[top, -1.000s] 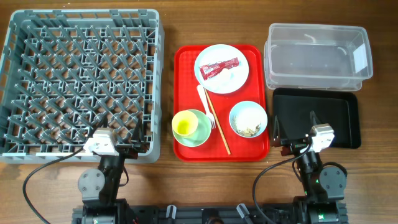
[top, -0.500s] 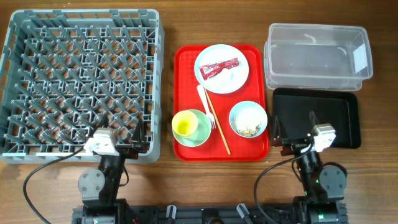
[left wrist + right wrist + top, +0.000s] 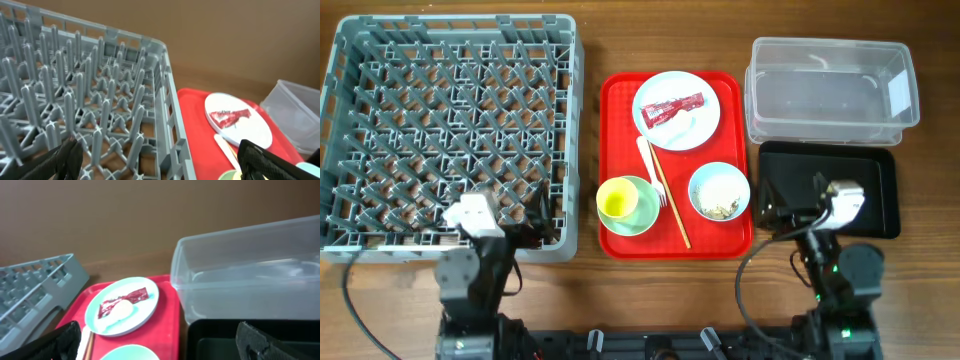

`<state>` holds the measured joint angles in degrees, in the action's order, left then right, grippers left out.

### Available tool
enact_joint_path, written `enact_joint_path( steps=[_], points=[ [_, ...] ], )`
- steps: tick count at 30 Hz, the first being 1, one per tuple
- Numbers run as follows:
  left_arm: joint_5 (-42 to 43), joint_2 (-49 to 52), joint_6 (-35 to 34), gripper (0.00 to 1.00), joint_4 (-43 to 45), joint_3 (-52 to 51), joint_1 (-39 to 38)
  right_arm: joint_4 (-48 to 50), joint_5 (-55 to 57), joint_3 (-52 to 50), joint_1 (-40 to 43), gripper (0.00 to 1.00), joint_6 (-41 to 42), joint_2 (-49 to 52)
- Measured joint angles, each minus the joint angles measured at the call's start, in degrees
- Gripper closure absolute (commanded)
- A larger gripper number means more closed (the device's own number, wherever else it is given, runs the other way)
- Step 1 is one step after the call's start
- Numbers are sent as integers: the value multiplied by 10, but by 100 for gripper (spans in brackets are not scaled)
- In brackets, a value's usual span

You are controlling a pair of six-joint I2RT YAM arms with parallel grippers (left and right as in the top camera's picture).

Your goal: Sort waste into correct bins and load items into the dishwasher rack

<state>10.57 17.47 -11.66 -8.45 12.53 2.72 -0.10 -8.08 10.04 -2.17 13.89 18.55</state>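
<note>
Overhead view: both claws spread wide and empty, nothing lifted yet.

The red wrapper (image 3: 672,108) is seen on the plate (image 3: 698,128) at the far end of the red tray (image 3: 612,150), its long axis running across the table, tipped slightly away at the end nearer the clear tub (image 3: 830,43). It is placed ahead and to the left of the right claw (image 3: 767,212), which hangs over the near left corner of the black tray (image 3: 880,200), and ahead and to the right of the left claw (image 3: 542,222), held over the near right corner of the rack (image 3: 570,120). The right claw is judged the nearer, and both bins are on its side, so a reach by that arm, jaws set across the wrapper's short width, is favoured.
</note>
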Motion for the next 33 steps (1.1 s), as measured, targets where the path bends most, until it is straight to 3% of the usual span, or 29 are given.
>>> enact_joint_path(
  steps=[7,11,16,33],
  points=[
    [0,209,-3,0,-120,158,0,-67,-49,184,0,0,-2,224],
    [0,305,-3,0,-179,240,0,-165,-88,322,0,0,-19,355],
    [2,357,-3,0,-215,299,0,-330,-110,503,0,0,-37,485],
    [13,360,-3,0,-240,310,0,-379,-161,530,-3,0,-35,536]
  ],
)
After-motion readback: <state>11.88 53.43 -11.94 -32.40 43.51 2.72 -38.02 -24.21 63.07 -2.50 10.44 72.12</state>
